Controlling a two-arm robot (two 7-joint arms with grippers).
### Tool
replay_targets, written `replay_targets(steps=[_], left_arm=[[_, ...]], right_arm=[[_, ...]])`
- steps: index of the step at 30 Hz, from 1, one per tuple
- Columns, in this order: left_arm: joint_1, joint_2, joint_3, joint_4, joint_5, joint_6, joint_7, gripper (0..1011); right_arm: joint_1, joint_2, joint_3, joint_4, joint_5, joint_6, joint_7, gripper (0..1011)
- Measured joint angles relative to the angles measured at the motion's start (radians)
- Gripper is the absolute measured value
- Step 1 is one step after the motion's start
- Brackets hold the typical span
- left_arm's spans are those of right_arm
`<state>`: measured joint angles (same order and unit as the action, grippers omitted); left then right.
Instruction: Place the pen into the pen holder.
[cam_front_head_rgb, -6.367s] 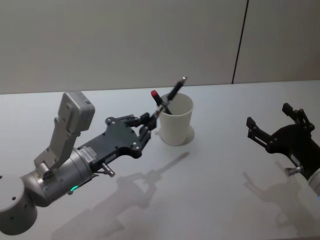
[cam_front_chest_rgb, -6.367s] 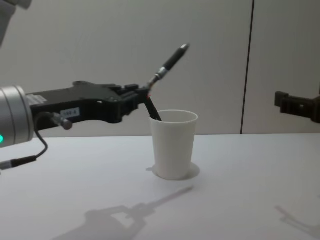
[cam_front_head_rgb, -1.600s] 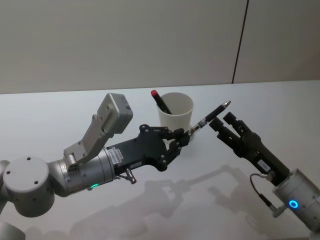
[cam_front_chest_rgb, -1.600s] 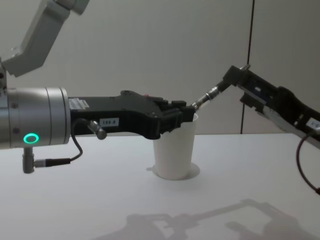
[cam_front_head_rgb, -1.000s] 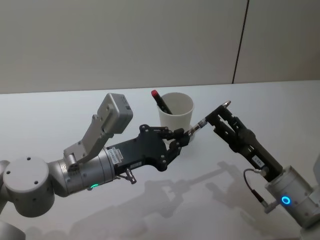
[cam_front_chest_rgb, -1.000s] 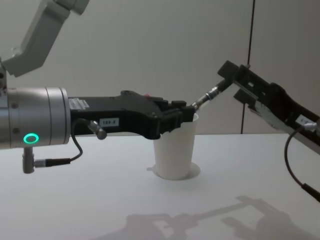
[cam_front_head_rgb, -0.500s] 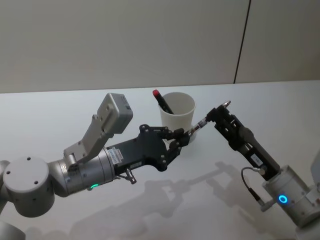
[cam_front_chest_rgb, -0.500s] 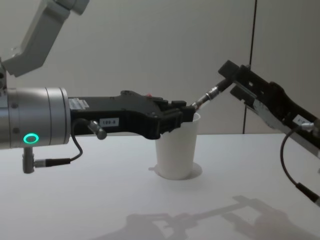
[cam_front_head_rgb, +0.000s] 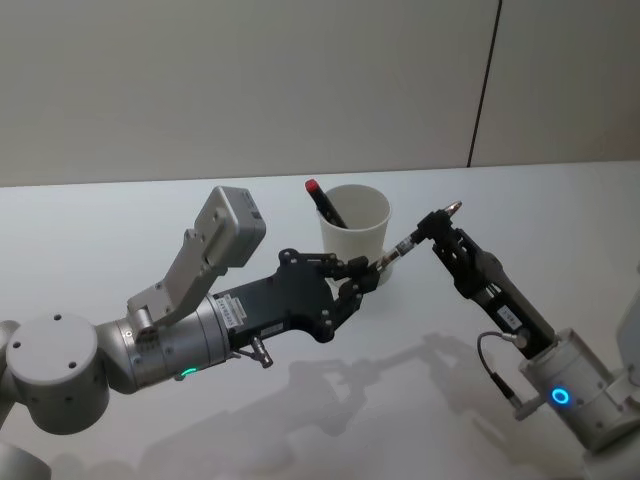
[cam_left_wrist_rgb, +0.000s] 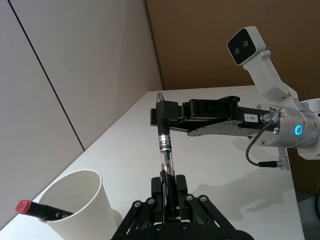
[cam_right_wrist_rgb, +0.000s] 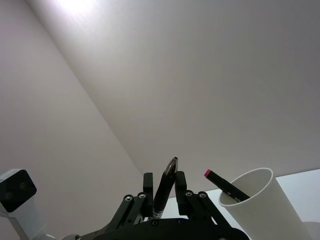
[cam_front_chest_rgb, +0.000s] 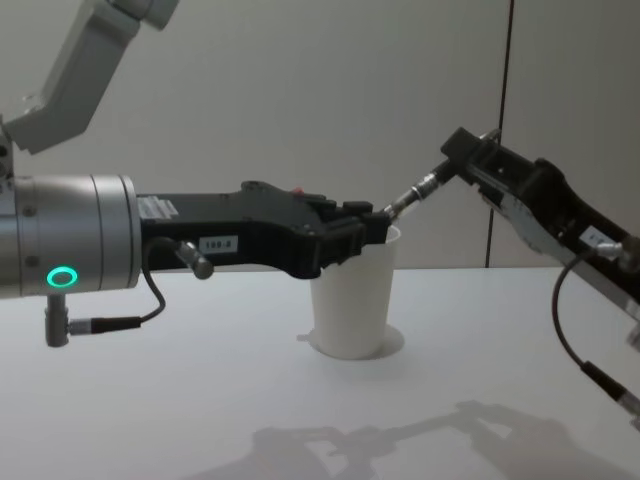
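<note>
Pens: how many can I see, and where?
2. The black marker leans in the white cup; the slim pen is held in the air by the left gripper as the right gripper closes on it.

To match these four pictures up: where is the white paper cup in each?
Head view: paper cup at centre, beyond the left gripper holding a thin metal-tipped rod.
Chest view: cup centre, behind the left gripper's tip.
Left wrist view: cup beside the left gripper.
Right wrist view: cup beside the right gripper.
Shared landmark: the red-ended black marker leaning in the cup.

Red-tipped pen (cam_front_head_rgb: 322, 203) aslant in white cup (cam_front_head_rgb: 355, 238)
</note>
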<state>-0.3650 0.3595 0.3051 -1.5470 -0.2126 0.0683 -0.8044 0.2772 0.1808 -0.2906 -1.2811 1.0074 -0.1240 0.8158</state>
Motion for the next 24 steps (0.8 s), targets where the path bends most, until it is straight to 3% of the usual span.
replay_targets(steps=[6,24], left_arm=[[0.000,0.000,0.000,0.000,0.000,0.000,0.000,178],[0.000,0.000,0.000,0.000,0.000,0.000,0.000,178]], right_arm=[[0.003,-0.005,-0.005,0.002,0.008,-0.010,0.007,156],[0.003,-0.009,-0.012,-0.001,0.014,-0.029,0.004,145]])
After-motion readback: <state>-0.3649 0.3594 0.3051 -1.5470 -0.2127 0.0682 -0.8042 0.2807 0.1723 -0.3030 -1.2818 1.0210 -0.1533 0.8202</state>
